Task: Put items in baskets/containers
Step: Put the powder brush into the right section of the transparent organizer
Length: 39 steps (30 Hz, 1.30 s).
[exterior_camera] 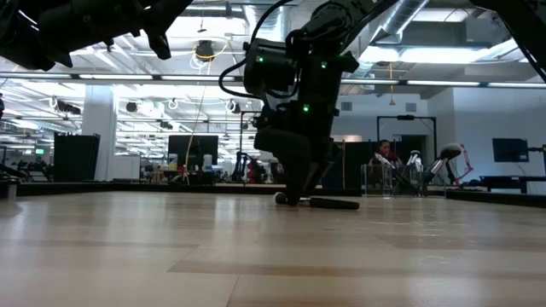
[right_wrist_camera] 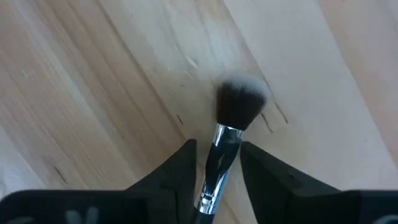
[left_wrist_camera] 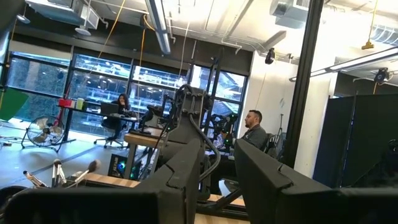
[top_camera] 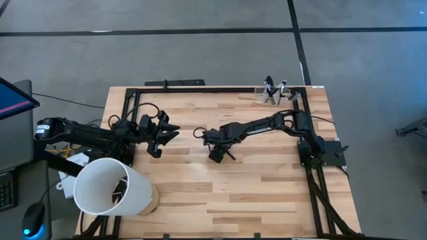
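Right gripper (right_wrist_camera: pixel 217 163), at the centre of the high frame, straddles a makeup brush (right_wrist_camera: pixel 231 127) lying on the wooden table (top_camera: pixel 267 193); its fingers flank the silvery ferrule, apparently not yet clamped. This looks like the grasp step. Next comes closing, lifting and carrying to the clear holder (top_camera: pixel 272 93) at the upper right edge. Left gripper (top_camera: pixel 167 133) waits at mid-left, partly open.

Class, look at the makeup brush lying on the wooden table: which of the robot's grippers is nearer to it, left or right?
Right. The right gripper is down at the brush, its fingers either side of the silvery ferrule. The left gripper hovers open, apart from the brush, over the table's left side.
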### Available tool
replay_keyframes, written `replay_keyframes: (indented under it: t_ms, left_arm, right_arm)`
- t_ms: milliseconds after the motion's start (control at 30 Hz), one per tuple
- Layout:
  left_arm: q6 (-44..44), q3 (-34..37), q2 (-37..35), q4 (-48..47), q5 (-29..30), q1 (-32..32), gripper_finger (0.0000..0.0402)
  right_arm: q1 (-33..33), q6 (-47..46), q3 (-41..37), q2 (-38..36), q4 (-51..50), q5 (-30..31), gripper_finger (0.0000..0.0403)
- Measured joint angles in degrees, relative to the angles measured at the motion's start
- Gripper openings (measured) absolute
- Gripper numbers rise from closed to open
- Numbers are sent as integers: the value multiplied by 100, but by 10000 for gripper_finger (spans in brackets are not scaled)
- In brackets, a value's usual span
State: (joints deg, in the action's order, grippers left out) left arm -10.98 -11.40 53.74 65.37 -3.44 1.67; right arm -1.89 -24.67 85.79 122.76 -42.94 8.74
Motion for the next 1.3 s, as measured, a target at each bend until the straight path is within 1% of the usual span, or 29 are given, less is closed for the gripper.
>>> replay_keyframes:
  t_ms: [367,567,667,767,833,933,1033,1167,1300]
  left_arm:
    - [0,0,0,-1,0,0,97]
    - [0,0,0,-1,0,0,97]
    - [4,0,0,-3,0,0,97]
    - [2,0,0,-7,0,0,97]
    - [1,0,0,-12,0,-2,97]
    - [0,0,0,-35,0,-9,97]
    - [0,0,0,-71,-2,-26,97]
    - [0,0,0,-66,0,-28,97]
    - [7,0,0,-64,0,-27,97]
  right_arm:
    - [0,573,-99,-16,-24,33,31]
    - [41,833,153,17,-386,55,32]
    - [63,1000,302,23,-514,59,47]
    - [120,1089,318,-147,-363,200,51]
    - [182,1121,189,-342,-298,364,45]
    - [239,1121,-248,-686,71,425,31]
    - [252,1043,-937,-1269,708,499,31]
    - [131,850,-2213,-2289,1777,733,41]
    - [-155,776,-3556,-3542,3104,1082,44]
